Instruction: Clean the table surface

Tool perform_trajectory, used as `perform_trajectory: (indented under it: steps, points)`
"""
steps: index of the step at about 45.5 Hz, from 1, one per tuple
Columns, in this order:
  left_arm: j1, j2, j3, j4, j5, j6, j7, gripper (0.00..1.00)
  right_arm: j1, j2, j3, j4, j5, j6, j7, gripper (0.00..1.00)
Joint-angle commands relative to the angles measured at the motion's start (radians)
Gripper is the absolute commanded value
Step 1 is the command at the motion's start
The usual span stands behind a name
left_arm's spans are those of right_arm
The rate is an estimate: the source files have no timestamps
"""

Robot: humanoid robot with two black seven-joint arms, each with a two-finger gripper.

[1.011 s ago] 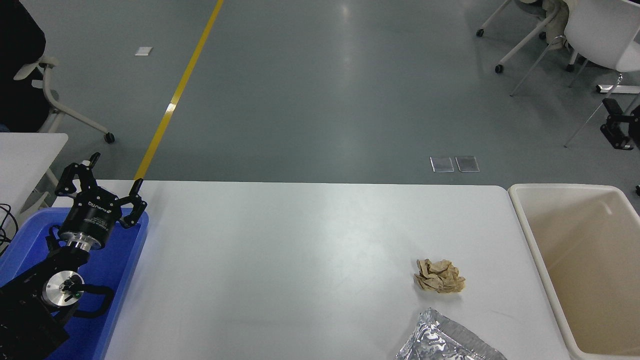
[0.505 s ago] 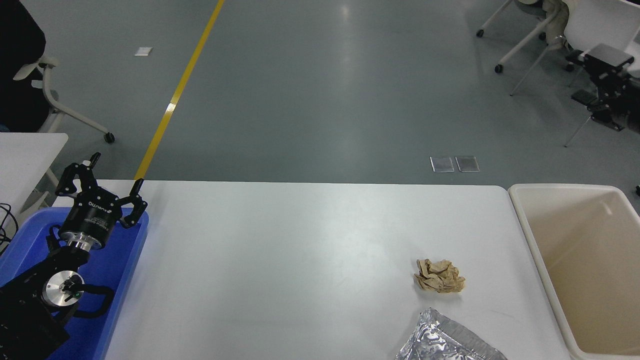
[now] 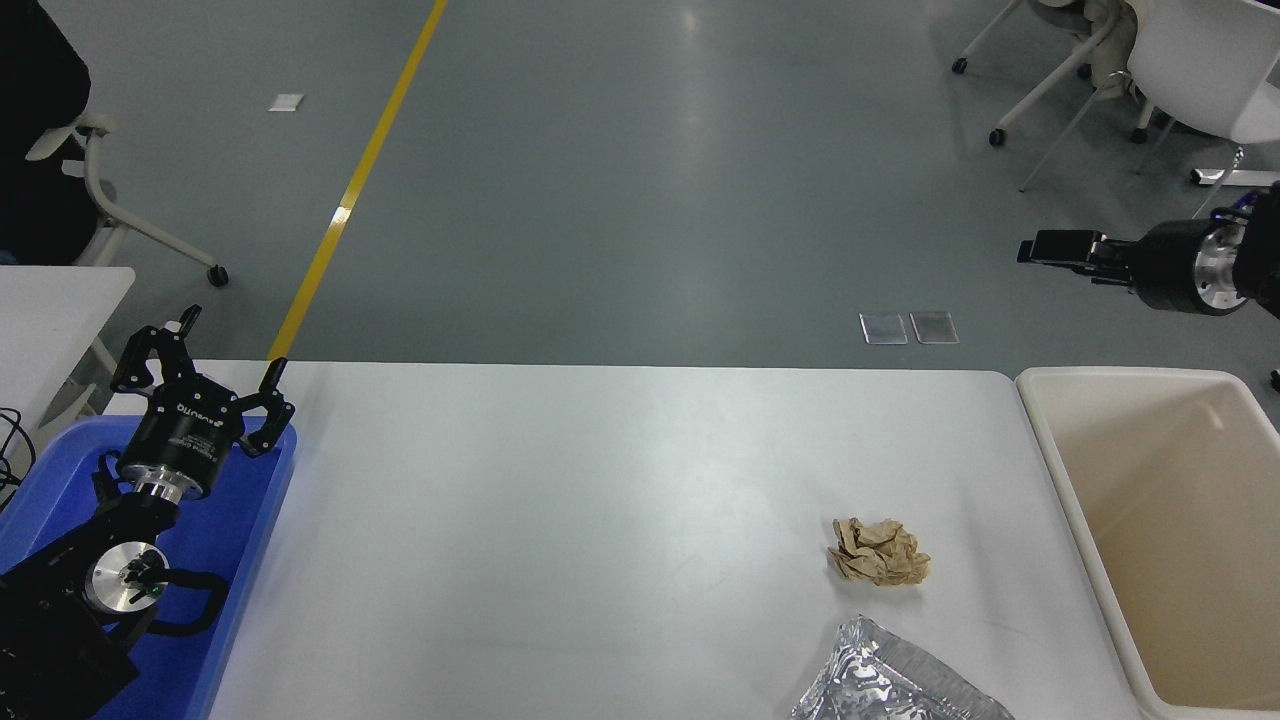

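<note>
Right black gripper (image 3: 1030,250) enters from the right edge, high in view, held over the grey floor beyond the far right corner of the table. It points left, seen side-on; the fingers look pressed together and nothing sits between them. It is well apart from everything on the table.

Left black gripper (image 3: 205,355) is parked at lower left, above the far end of a blue plastic tray (image 3: 250,520). Its fingers are spread wide and hold nothing.

Large white rectangular table surface (image 3: 560,520) fills the middle of the view, from the blue tray on the left to a beige plastic bin (image 3: 1060,470) on the right. The bin stands just beside the table's right edge.

Two items lie on the table surface, both toward its right side:
- crumpled brown paper ball (image 3: 878,551), right of centre, near the bin but not touching it.
- crinkled silver foil wrapper (image 3: 890,685), at the near edge, partly cut off by the bottom of the view. It lies just nearer than the paper ball, with a gap between them.

Smaller white tabletop (image 3: 50,310) shows at far left, beyond the blue tray. White chairs on casters (image 3: 1190,70) stand on the floor at far right.
</note>
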Motion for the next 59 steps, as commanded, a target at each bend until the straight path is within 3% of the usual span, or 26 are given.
perform_trajectory:
  steps: [1, 24, 36, 59]
  points:
    - [0.000, 0.000, 0.000, 0.000, 0.000, 0.000, 0.000, 1.00, 0.025, 0.129, -0.294, -0.001, -0.029, -0.002, 0.046, 0.99]
    - [0.000, 0.000, 0.000, 0.000, 0.000, 0.000, 0.000, 1.00, 0.048, 0.286, -0.329, 0.013, -0.182, 0.001, 0.165, 0.99]
    - [0.000, 0.000, 0.000, 0.000, 0.000, 0.000, 0.000, 1.00, 0.027, 0.273, -0.427, 0.013, -0.405, 0.001, 0.226, 0.99]
    - [0.000, 0.000, 0.000, 0.000, 0.000, 0.000, 0.000, 1.00, 0.029, -0.131, -0.361, 0.357, -0.445, -0.060, 0.382, 0.99]
